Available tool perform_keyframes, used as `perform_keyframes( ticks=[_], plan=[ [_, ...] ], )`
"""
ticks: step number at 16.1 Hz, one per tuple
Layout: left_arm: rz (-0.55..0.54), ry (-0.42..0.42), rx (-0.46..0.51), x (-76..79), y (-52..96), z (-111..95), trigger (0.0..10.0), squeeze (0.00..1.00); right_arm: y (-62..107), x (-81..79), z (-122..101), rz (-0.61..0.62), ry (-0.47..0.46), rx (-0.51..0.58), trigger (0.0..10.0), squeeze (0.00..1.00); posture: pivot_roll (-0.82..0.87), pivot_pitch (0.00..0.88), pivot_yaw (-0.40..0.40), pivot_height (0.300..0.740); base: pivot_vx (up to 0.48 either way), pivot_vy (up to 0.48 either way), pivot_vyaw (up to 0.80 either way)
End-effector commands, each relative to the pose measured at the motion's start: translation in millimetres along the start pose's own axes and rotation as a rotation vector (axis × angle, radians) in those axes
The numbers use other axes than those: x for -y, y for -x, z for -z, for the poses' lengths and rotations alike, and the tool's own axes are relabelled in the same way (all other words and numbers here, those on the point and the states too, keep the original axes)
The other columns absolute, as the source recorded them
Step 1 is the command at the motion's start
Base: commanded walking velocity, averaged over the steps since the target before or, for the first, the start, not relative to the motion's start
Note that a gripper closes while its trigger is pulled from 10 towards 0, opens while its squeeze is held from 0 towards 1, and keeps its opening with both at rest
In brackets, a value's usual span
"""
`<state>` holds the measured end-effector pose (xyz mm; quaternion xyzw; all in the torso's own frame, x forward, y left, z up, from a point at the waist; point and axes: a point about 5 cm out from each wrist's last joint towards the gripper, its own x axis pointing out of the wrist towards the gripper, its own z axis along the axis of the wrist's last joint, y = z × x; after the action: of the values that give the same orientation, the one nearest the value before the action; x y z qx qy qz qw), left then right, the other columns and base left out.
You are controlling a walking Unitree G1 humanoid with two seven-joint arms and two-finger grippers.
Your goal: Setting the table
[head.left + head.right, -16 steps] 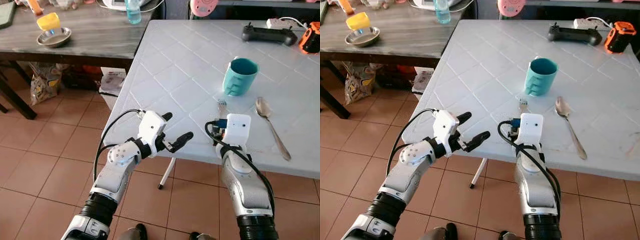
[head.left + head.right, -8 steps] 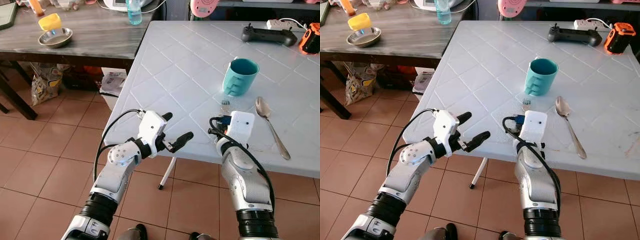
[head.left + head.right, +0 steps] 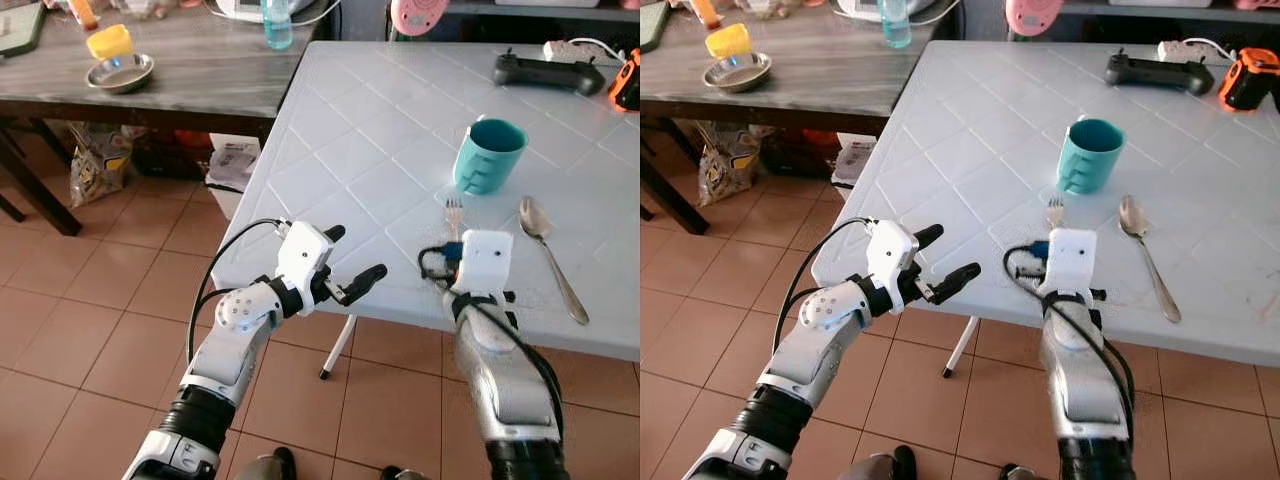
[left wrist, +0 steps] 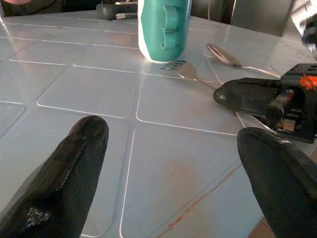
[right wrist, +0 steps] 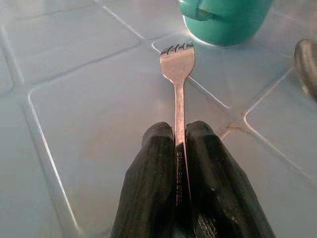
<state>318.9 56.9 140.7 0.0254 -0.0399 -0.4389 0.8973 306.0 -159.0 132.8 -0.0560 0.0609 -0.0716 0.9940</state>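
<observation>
Two tools over the near edge of the white counter (image 3: 360, 130), and the right tool (image 5: 179, 148) is the busy one: its black fingers (image 5: 153, 183) are pressed together on the handle of the fork (image 5: 177, 64), the metal stem pinched right between them. The fork lies flat on the white tiled surface, tines pointing at the teal mug (image 3: 487, 155), which stands upright just beyond the tips. From the head camera the fork's tines (image 3: 453, 208) peek out past the white wrist housing, near the front edge of the counter.

Just to the right of the fork sits the spoon (image 3: 548, 250), bowl toward the mug, handle running back toward the counter's edge; the two pieces of cutlery are near each other but apart.

Over on the left, the left tool (image 3: 350, 270) hovers over the counter's near corner, above the white surface, its two fingers spread wide with nothing between them. Its wrist camera looks across the surface at mug, fork and spoon, with the right tool gripping the fork handle.

At the far side of the counter lie a black controller (image 3: 545, 72) and an orange device (image 3: 628, 80). A dark wooden counter (image 3: 190, 75) stands to the left, carrying a metal bowl (image 3: 119, 72), a yellow object (image 3: 109, 41) and a clear bottle (image 3: 277, 12).
</observation>
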Motion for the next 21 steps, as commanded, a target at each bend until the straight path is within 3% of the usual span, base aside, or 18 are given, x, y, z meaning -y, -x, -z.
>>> perform_keyframes(
  ticks=[1,3,4,7,10,14,15,16,17,18,21],
  plan=[
    [0.002,-0.011,-0.019,-0.3,1.1,1,10.0,0.0,4.2,3.3,18,0.021,0.062,-0.082,0.0,0.0,0.03,0.163,0.088,0.74,0.0,0.0,0.0],
    [0.004,-0.011,-0.022,0.1,0.8,2,10.0,0.0,7.3,4.3,23,0.014,0.181,-0.105,0.0,0.0,0.03,0.163,0.088,0.74,0.0,0.0,0.0],
    [0.005,-0.01,-0.025,0.3,0.8,2,10.0,0.0,8.5,4.1,25,-0.019,0.329,-0.112,0.0,0.0,0.03,0.163,0.088,0.74,0.0,0.0,0.0],
    [0.011,-0.008,-0.029,1.6,0.8,3,10.0,0.0,11.9,7.8,29,-0.064,0.61,-0.11,0.0,0.0,0.03,0.165,0.09,0.74,0.0,0.0,0.0],
    [0.016,-0.007,-0.03,2.0,1.0,3,10.0,0.0,12.1,12.7,23,-0.052,0.763,-0.063,0.0,0.0,0.03,0.165,0.093,0.74,0.0,0.0,0.0],
    [0.02,-0.007,-0.034,2.8,0.7,4,10.0,0.0,12.3,14.0,11,-0.036,0.838,-0.019,0.0,0.0,0.03,0.166,0.094,0.74,0.0,0.0,0.0],
    [0.022,-0.008,-0.034,2.9,0.8,4,10.0,0.0,12.6,11.6,11,-0.056,0.814,-0.015,7.1,0.23,0.03,0.166,0.094,0.74,0.0,0.0,0.0],
    [0.021,-0.007,-0.034,3.1,0.5,4,10.0,0.0,13.2,10.2,12,-0.071,0.789,-0.021,10.0,1.0,0.03,0.166,0.094,0.74,0.0,0.0,0.0],
    [0.021,-0.008,-0.034,3.0,0.5,4,10.0,0.0,14.5,8.0,17,-0.09,0.713,-0.04,10.0,1.0,0.03,0.164,0.092,0.74,0.0,0.0,0.0],
    [0.021,-0.008,-0.035,2.8,0.7,4,10.0,0.0,14.9,7.4,18,-0.093,0.708,-0.045,10.0,1.0,0.03,0.164,0.092,0.74,0.0,0.0,0.0],
    [0.018,-0.012,-0.035,1.7,0.7,3,10.0,0.0,15.2,8.1,20,-0.074,0.563,-0.036,10.0,1.0,0.03,0.161,0.092,0.74,0.0,0.0,0.0]
  ],
)
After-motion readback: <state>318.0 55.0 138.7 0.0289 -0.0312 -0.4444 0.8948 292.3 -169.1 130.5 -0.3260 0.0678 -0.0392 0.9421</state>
